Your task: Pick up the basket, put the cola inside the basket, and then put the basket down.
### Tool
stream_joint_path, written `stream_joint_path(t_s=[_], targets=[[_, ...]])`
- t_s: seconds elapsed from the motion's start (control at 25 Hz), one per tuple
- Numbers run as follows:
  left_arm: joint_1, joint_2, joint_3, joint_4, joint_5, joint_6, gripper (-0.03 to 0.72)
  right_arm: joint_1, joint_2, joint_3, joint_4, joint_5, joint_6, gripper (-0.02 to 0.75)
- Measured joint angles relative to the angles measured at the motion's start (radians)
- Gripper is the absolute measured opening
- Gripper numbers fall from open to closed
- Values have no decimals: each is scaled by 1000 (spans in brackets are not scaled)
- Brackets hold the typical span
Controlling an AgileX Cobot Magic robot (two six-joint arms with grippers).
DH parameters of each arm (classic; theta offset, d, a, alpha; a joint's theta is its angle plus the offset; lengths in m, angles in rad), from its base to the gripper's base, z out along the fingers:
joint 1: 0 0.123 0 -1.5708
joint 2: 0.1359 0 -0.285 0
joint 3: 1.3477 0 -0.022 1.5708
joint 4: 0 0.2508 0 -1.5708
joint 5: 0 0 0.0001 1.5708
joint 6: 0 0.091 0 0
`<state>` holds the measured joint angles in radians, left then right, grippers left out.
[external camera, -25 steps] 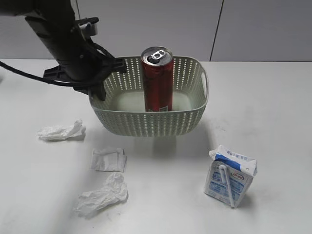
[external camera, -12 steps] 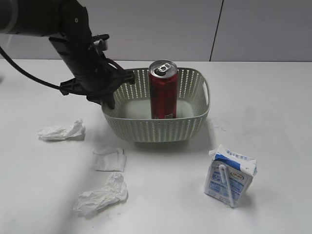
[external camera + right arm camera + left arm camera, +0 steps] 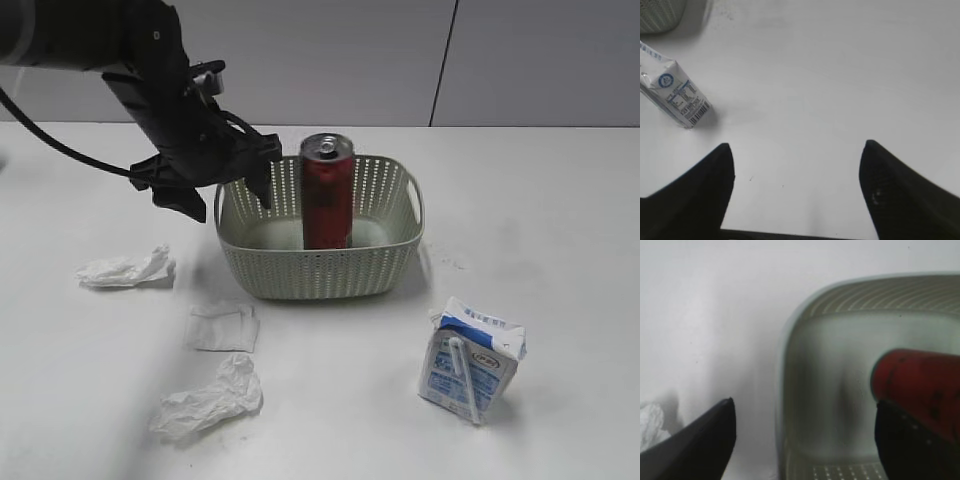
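Note:
The pale green basket (image 3: 322, 270) sits on the white table with the red cola can (image 3: 328, 200) standing upright inside it. My left gripper (image 3: 228, 196) is open and straddles the basket's left wall, one finger outside and one inside, touching nothing that I can see. In the left wrist view the gripper (image 3: 805, 412) is wide open over the basket's rim (image 3: 784, 345), with the cola (image 3: 920, 385) by the right finger. My right gripper (image 3: 797, 150) is open and empty above bare table; it is out of the exterior view.
A blue-and-white drink carton (image 3: 472, 362) with a straw stands at the front right and shows in the right wrist view (image 3: 675, 92). Three crumpled tissues lie left of the basket: one (image 3: 125, 268), one (image 3: 222, 327), one (image 3: 207, 400).
The basket with the cola came down and to the right, onto the table. My left gripper has opened and let go of the basket's left rim.

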<state>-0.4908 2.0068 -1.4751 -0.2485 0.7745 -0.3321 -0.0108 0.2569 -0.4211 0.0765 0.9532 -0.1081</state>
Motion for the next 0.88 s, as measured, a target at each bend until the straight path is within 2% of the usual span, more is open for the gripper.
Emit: stream_joint_path(t_s=[0.12, 0.24, 0.48, 0.6, 0.72, 0.88], targets=[[13, -35, 0, -1, 35, 26, 690, 0, -46, 1, 4, -1, 0, 585], [56, -91, 0, -3, 86, 66, 693, 0, -80, 1, 5, -5, 0, 584], [235, -217, -1, 32, 263, 190, 693, 0, -154, 1, 12, -7, 0, 584], [324, -283, -1, 112, 354, 223, 693, 0, -198, 1, 15, -7, 10, 584], [394, -376, 37, 122, 363, 231, 688, 0, -241, 2, 18, -7, 15, 584], [388, -531, 159, 133, 333, 245, 675, 6, -261, 2, 25, -6, 16, 584]])
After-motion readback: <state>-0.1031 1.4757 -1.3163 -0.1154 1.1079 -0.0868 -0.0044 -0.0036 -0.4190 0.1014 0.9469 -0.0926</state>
